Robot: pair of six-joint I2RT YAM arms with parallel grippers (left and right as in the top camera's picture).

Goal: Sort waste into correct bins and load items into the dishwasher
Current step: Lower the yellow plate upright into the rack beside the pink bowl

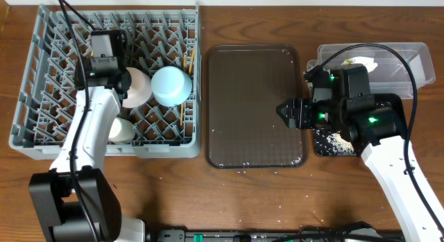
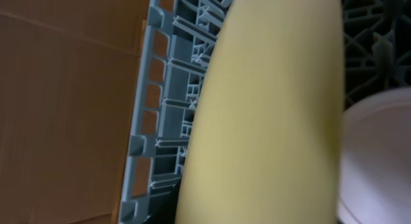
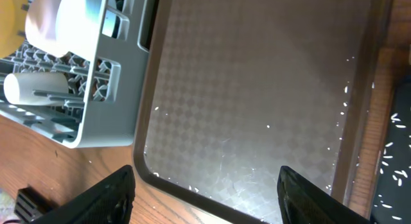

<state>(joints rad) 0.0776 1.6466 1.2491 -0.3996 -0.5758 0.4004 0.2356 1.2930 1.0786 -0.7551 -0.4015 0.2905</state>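
We see the grey lattice dish rack [image 1: 41,82] at table left, below the closed left gripper [image 1: 105,46]; a smooth yellow plate [image 2: 270,108] by its wall; inside, the light blue bowl [image 1: 171,86], cream bowl [image 1: 142,88], white cup [image 1: 123,130] and thin chopsticks [image 1: 182,114]; the right gripper [image 1: 284,111] gapes over the brown tray [image 1: 253,75].

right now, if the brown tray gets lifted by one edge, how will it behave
Probably stiff: the brown tray looks like one flat moulded slab with a raised rim. Tilted, the loose rice grains on it would likely slide to the low side. The rim looks low and thin, so a pinch might slip.
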